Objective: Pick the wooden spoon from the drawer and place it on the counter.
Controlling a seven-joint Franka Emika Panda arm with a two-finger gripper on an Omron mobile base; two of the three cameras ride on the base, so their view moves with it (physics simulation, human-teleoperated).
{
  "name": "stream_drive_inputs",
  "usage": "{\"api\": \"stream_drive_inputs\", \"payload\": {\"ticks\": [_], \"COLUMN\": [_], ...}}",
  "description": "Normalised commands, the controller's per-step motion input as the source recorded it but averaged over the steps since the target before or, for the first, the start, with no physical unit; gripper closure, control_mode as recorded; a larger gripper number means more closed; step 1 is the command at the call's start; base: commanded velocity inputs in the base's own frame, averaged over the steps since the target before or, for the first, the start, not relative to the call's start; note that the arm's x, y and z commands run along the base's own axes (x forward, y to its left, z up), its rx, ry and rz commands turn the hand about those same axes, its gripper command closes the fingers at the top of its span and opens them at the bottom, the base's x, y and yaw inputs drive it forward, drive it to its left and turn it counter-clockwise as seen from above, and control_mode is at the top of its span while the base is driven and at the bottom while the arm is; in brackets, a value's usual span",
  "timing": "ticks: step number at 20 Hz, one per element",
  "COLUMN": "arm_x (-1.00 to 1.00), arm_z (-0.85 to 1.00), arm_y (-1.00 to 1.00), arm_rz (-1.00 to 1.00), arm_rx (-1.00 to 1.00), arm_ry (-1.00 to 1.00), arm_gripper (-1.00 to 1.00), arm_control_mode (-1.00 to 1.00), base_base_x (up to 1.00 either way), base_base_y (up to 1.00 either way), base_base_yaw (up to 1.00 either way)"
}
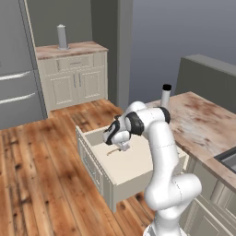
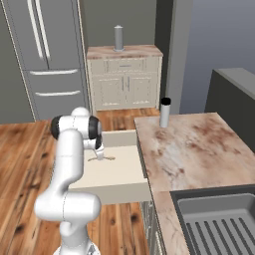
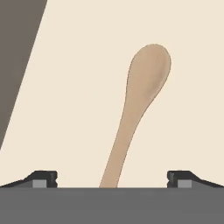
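2 tool tips (image 3: 112,178) straddle wooden spoon (image 3: 139,101) handle, apart.

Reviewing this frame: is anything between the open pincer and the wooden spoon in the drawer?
Nothing visible. In the hand view the wooden spoon lies bare on the drawer floor, its handle running down between the two fingertips of the open pincer, with nothing over it.
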Motion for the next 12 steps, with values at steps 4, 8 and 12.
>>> {"api": "stream_drive_inputs", "payload": {"ticks": [4,8,12], "arm_x": [0.19,-0.08,-0.31], "arm_z": [-0.57,-0.85,-1.0], "arm_y": [0.08,-0.06,-0.1], "arm_rz": [0.0,0.0,0.0], "arm_rx": [-0.01,-0.01,0.0], "arm_ry": [0.17,0.13,0.05], "arm_gripper": [-1.0,-1.0,-1.0], "arm_control_mode": [-1.0,-1.0,-1.0], "base_base_x": [0.0,0.0,0.0], "base_base_y": [0.0,0.0,0.0], "base_base_yaw": [0.0,0.0,0.0]}}
